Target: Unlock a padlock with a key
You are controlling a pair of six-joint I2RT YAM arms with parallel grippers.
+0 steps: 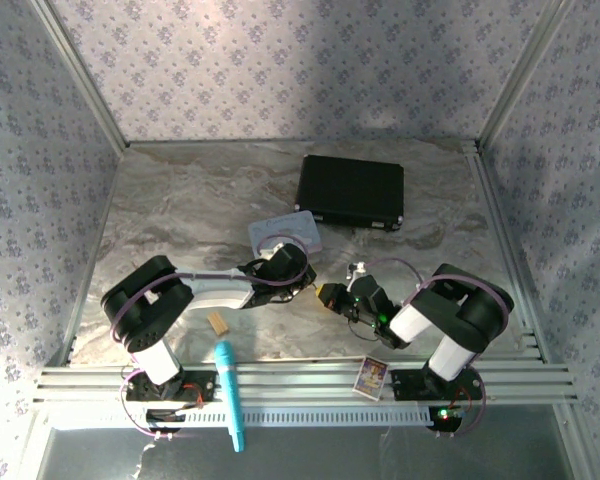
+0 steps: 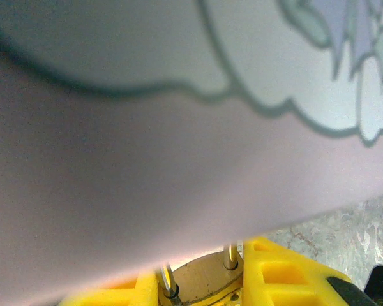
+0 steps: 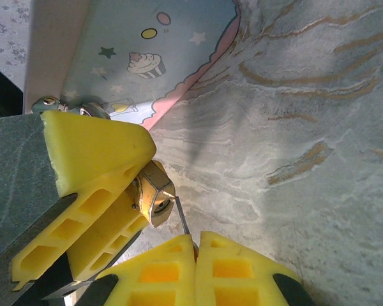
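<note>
Inserting the key [image 3: 182,222] at the middle of the table [image 1: 180,205]
Left tool [image 2: 204,290] clamps the rigid, slick padlock [image 3: 154,203] body; right tool [image 3: 195,245] pinches the thin key. Grip only flat faces; you will likely bend the blade otherwise.

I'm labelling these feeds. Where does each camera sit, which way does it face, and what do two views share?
Top external: above, behind the bases, looking down at the table; left arm and right arm show.
Left wrist: at the left hand, facing the pastel tin; that hand grips the padlock.
Right wrist: at the right hand, facing the padlock; that hand pinches the key.
Both wrist views share the padlock and tin.
</note>
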